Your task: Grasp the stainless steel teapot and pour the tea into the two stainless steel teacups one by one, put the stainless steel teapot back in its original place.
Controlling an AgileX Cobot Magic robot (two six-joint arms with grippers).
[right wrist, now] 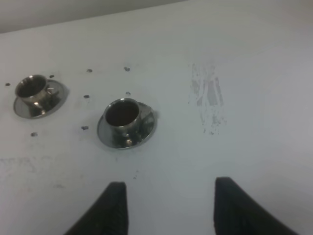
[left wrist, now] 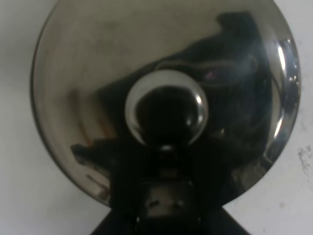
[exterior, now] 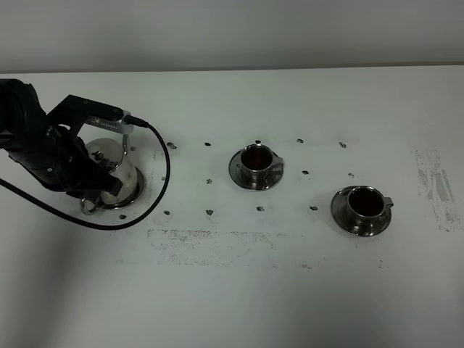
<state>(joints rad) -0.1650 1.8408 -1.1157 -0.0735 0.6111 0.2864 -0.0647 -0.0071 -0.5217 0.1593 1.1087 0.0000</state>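
Basically left claw [exterior: 101,185] sits over teapot [exterior: 116,170] on its saucer [exterior: 138,190], grip unclear; right claw [right wrist: 168,208] wide.

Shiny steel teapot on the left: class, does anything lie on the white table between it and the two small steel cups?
Nothing visible does. Between the shiny steel teapot and the nearer cup, then the farther cup, only small dark specks mark the white table.
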